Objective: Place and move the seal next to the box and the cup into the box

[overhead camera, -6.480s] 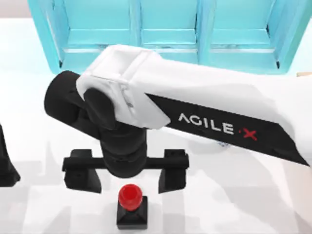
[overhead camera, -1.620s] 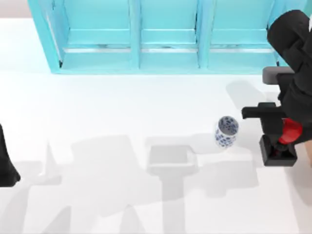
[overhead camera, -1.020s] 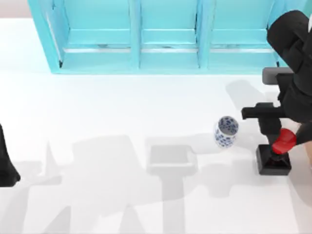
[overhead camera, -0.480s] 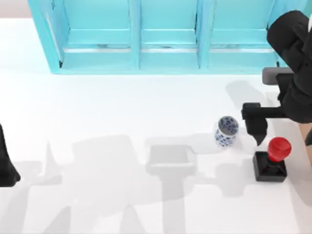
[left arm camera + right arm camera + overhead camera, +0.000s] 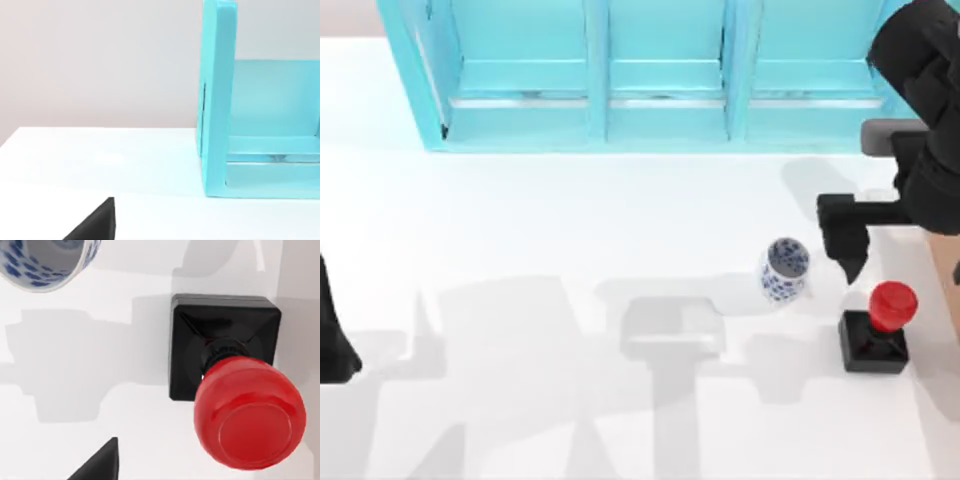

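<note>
Seal (image 5: 876,328) first: you can see it standing upright on the white table (image 5: 570,240), square black base flat on the surface and glossy red knob on top, just below your right gripper (image 5: 900,235) as the top view shows it. Nothing is touching it; the one gripper finger (image 5: 844,235) you can make out in that view hangs apart from the knob, off to its upper left, with clear table showing between them. From the right wrist view the seal (image 5: 235,385) sits directly under the camera, free on all sides, so your right gripper has hold of nothing. How wide its jaws stand you cannot tell, since the second finger is lost past the picture's right edge.

Next out, the cup (image 5: 784,268) stands upright on the table to the left of the gripper finger and up-left of the seal, near both but touching neither. In the right wrist view its blue-speckled rim (image 5: 47,262) peeks in at a corner, well clear of the seal's base.

On the gripper's other side, at the table's right edge, a thin strip of the tan box (image 5: 950,290) shows just right of the seal.

Behind everything runs the turquoise shelf cabinet (image 5: 660,70). Your left arm (image 5: 332,340) sits parked at the far left edge.
</note>
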You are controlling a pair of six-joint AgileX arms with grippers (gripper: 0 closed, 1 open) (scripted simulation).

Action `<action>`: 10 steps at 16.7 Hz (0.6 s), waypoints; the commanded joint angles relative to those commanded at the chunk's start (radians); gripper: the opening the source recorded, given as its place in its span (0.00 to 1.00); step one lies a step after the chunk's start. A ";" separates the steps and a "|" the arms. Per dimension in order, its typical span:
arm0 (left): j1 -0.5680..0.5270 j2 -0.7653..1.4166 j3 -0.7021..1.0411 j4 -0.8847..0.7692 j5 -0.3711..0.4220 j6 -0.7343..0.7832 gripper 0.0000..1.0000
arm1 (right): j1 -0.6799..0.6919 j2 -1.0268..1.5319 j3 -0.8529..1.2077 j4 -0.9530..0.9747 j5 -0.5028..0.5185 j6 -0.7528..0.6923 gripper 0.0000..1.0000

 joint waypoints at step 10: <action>0.000 0.000 0.000 0.000 0.000 0.000 1.00 | -0.004 -0.004 0.319 -0.327 -0.001 -0.005 1.00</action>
